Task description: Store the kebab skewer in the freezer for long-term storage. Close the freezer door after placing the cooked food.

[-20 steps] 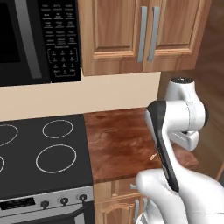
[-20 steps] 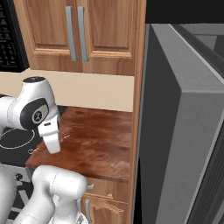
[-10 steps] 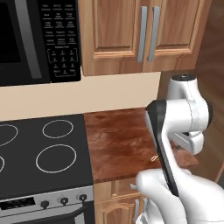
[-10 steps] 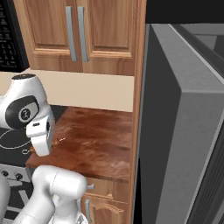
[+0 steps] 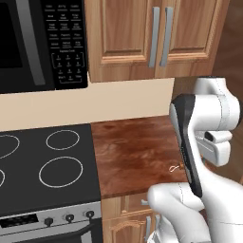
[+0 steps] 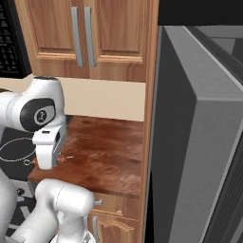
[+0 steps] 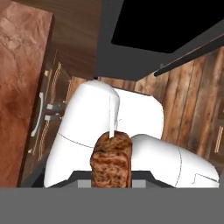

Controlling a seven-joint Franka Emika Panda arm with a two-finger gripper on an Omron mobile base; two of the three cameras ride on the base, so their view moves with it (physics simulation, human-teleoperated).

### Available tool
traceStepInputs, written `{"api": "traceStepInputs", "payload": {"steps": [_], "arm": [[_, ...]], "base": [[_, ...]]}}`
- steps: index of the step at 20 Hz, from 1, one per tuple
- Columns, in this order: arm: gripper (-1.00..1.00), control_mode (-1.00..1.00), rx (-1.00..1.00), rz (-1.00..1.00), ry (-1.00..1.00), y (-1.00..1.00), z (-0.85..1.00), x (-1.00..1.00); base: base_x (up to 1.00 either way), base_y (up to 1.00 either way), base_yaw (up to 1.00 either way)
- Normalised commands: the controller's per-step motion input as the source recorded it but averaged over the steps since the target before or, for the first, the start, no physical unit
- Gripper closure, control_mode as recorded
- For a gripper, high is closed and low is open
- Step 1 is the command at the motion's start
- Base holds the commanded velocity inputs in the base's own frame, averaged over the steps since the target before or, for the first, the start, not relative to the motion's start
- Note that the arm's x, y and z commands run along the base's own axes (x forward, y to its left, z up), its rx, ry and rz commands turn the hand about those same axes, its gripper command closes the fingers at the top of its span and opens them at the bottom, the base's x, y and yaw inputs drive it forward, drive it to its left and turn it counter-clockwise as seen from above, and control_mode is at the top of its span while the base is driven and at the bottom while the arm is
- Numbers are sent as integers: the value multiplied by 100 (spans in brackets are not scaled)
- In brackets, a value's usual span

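- In the hand view the kebab skewer (image 7: 111, 159) sits right at the camera, clamped between the jaws, which are closed narrow on it; the finger tips themselves show on either side of the meat.
- Its long axis runs up and down in that view: a brown, charred meat chunk at the bottom and the pale thin stick pointing straight up out of it, away from the hand.
- In the right base view the gripper (image 6: 47, 163) hangs off the white wrist over the left front corner of the surface (image 6: 104, 156); a thin bit of stick shows just beside it, too small to tell its direction.
- In the left base view the wrist is at the right edge of the surface, partly behind the dark forearm, and a thin pale sliver pokes out just left of that forearm near the front edge.
- The surface is a reddish-brown wooden counter, with a black cooktop (image 5: 45, 166) adjoining its left edge.
- Further right stands the grey freezer door (image 6: 199, 156), swung open toward the robot, its edge facing the camera.
- Farthest back, wooden wall cabinets (image 5: 156, 38) hang above, with a black microwave (image 5: 42, 42) to their left.
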Motion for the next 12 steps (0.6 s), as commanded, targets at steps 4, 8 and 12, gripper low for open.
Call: {"api": "traceStepInputs", "payload": {"steps": [4,8,12], "arm": [[100,-100,0,-1,0,0,0,-1],[100,-100,0,0,0,0,0,0],[100,-100,0,0,0,0,0,-1]], "base": [[0,0,0],[0,0,0],[0,0,0]]}}
